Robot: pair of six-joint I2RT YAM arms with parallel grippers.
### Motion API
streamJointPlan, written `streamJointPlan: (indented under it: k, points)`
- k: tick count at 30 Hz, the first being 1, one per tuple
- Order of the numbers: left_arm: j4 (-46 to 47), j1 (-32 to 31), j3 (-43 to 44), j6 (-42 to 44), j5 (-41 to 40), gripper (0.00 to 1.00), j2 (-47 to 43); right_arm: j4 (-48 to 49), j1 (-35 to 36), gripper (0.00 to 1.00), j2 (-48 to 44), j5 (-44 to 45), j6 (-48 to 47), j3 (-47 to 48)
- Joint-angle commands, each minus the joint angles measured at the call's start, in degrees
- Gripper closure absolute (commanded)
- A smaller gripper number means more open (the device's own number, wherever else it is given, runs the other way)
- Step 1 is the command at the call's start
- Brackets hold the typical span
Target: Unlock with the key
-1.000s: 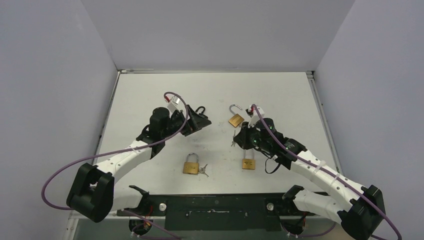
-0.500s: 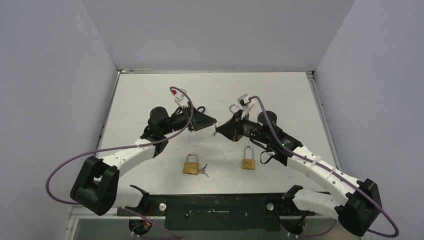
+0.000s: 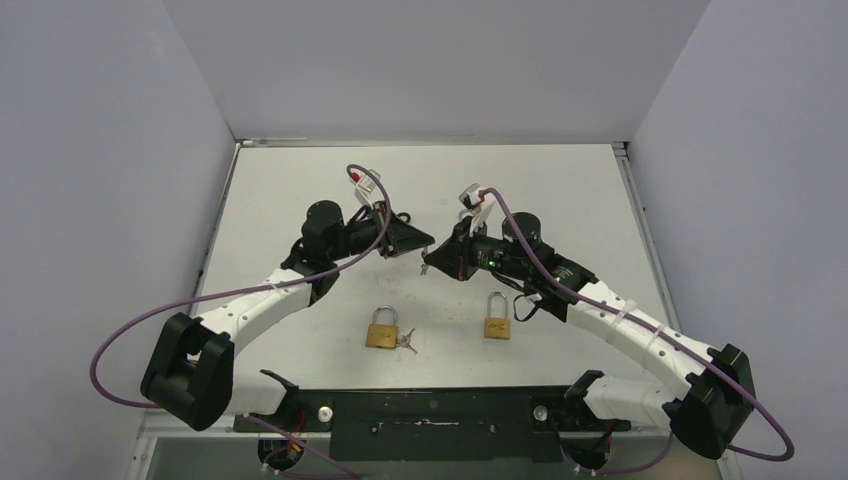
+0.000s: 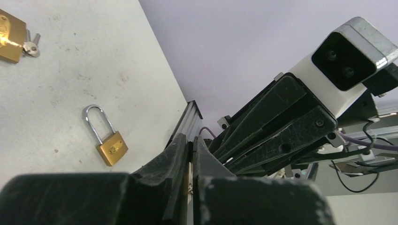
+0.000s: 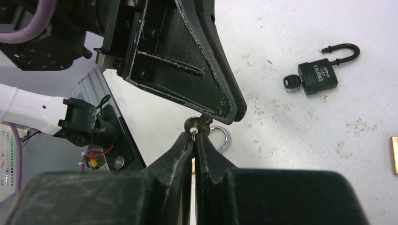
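Key (image 5: pixel 199 123) handover: my left gripper (image 5: pixel 231 115) and right gripper (image 5: pixel 194 136) both clamped it. Next move likely called for right release, then brass padlock (image 3: pixel 495 328).

This is a robotics lab bench, a walled-off test cell rather than any home or shop. Two white-and-black arms (image 3: pixel 260 300) are bolted to a black rail (image 3: pixel 430 425) well to the near side of the left gripper (image 3: pixel 427 243) and right gripper (image 3: pixel 430 264), at the near edge of a scuffed pale table (image 3: pixel 300 180). Plain lilac panels (image 3: pixel 430 60) close it in beyond the grippers and to either side. Purple cables (image 3: pixel 110 345) loop loose from the arms. A boxy white camera (image 4: pixel 347 61) rides the wrist just above the right gripper. Brass padlocks (image 3: pixel 381 330) lie on the near side of both grippers like test pieces.
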Motion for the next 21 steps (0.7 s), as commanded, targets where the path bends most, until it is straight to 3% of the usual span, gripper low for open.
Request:
streamJointPlan:
  k: [1, 7, 9, 10, 11, 14, 16, 21]
  points:
    - [-1.81, -0.47, 3.16, 2.16, -0.57, 1.00, -0.16, -1.78, 0.82, 1.00, 0.87, 1.71, -1.96, 3.21]
    - [-0.61, -0.52, 2.78, 6.19, -1.63, 1.00, -2.65, -0.90, 0.88, 1.00, -0.27, 3.23, 0.85, 3.11]
    - [0.80, -0.52, 2.33, 6.61, -2.13, 1.00, -3.63, -0.06, 0.86, 0.77, -1.21, 3.81, 2.47, 2.55]
    - [2.08, -0.52, 1.96, 6.63, -2.57, 1.00, -4.14, -0.04, 0.79, 0.62, -1.84, 4.13, 3.23, 2.26]
    - [3.59, -0.52, 1.42, 6.63, -3.09, 1.00, -4.80, 1.52, 0.74, 0.39, -3.05, 5.03, 4.93, 1.55]
    - [8.72, -0.43, 0.07, 5.52, -5.06, 1.00, -6.81, 8.43, 0.26, 0.17, -7.23, 7.38, 10.08, -1.72]
    - [10.96, -0.43, 0.03, 4.94, -6.09, 1.00, -7.61, 14.95, -0.13, 0.12, -9.60, 9.37, 14.50, -4.30]
    - [20.84, -0.43, -0.42, -2.05, -10.33, 1.00, -9.01, 32.38, -0.93, 0.13, -9.68, 11.80, 25.59, -7.97]
